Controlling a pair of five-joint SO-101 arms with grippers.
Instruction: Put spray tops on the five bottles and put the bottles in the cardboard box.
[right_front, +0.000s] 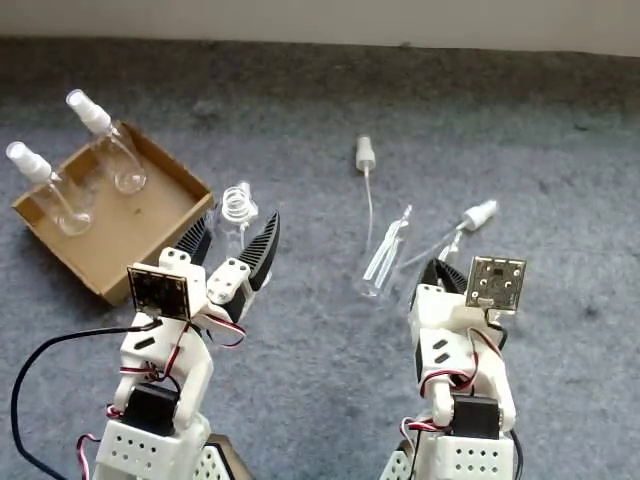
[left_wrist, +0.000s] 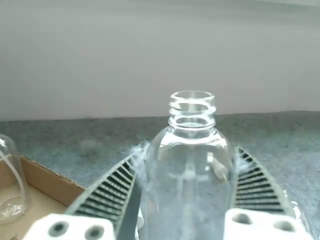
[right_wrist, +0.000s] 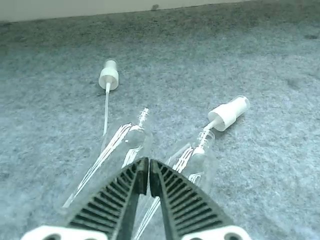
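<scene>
My left gripper (right_front: 238, 224) stands just right of the cardboard box (right_front: 160, 215), shut on an upright clear bottle (left_wrist: 187, 165) with a bare threaded neck. Two bottles with white spray tops (right_front: 90, 112) stand in the box. My right gripper (right_wrist: 149, 167) is shut and empty, low over the carpet. Just beyond its tips lie two clear bottles: one without a top (right_wrist: 122, 145), and one (right_wrist: 195, 156) with a spray top (right_wrist: 227, 114) loosely at its neck. A loose spray top (right_wrist: 108, 76) with its long tube lies farther off.
Everything rests on grey carpet (right_front: 560, 170), with a pale wall at the far edge. The lying bottles (right_front: 385, 255) are between the two arms, nearer the right one. Open carpet stretches to the right and behind the box.
</scene>
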